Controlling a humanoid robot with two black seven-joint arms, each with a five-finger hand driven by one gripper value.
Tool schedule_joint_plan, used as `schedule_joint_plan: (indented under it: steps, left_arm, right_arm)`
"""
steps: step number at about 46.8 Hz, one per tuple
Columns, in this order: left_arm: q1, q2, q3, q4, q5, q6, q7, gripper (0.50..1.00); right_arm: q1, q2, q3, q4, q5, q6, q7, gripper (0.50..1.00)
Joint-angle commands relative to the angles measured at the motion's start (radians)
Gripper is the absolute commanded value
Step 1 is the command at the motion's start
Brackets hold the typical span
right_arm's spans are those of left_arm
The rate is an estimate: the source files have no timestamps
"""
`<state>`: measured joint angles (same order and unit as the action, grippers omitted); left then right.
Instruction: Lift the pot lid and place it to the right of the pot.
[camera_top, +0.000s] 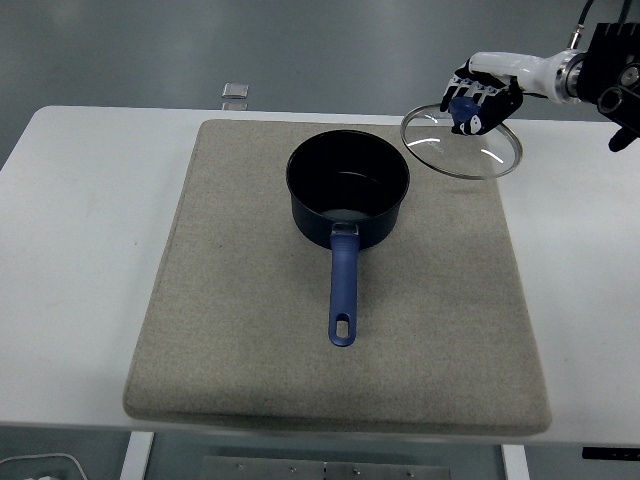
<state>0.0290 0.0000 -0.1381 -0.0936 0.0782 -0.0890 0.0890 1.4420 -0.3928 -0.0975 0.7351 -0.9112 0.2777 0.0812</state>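
Glass lid hangs tilted, right hand pinching its blue knob, right of saucepan. Carry step; next: lower onto mat.

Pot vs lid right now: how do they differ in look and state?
The pot is dark and opaque; the lid is clear glass with a thin rim. The pot sits uncovered on the beige mat, untouched; the lid is held by its blue knob in the right hand, off to the pot's right. Shared: both are round, with blue parts (pot handle, lid knob).
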Motion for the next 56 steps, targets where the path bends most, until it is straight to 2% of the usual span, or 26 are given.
schedule_joint_plan:
  steps: [1, 7, 12, 22, 47, 51, 56]
  left_arm:
    - [0.000, 0.000, 0.000, 0.000, 0.000, 0.000, 0.000, 1.000]
    - [0.000, 0.000, 0.000, 0.000, 0.000, 0.000, 0.000, 1.000]
    - [0.000, 0.000, 0.000, 0.000, 0.000, 0.000, 0.000, 1.000]
    - [0.000, 0.000, 0.000, 0.000, 0.000, 0.000, 0.000, 1.000]
    - [0.000, 0.000, 0.000, 0.000, 0.000, 0.000, 0.000, 1.000]
    - [0.000, 0.000, 0.000, 0.000, 0.000, 0.000, 0.000, 1.000]
    - [0.000, 0.000, 0.000, 0.000, 0.000, 0.000, 0.000, 1.000]
  right_arm:
    - [-0.014, 0.002, -0.001, 0.000, 0.000, -0.002, 0.003, 0.500]
    - [-0.043, 0.008, -0.001, -0.002, -0.002, -0.020, 0.008, 0.500]
    - [-0.069, 0.012, -0.024, -0.002, 0.000, -0.025, 0.032, 0.500]
    - [-0.103, 0.019, -0.070, -0.002, 0.000, -0.086, 0.040, 0.500]
    - [-0.103, 0.020, -0.042, -0.009, 0.025, -0.072, 0.048, 0.500]
    - [-0.100, 0.017, 0.007, -0.009, 0.052, -0.048, 0.046, 0.566]
    - [-0.101, 0.012, 0.087, -0.009, 0.142, 0.040, 0.046, 0.625]
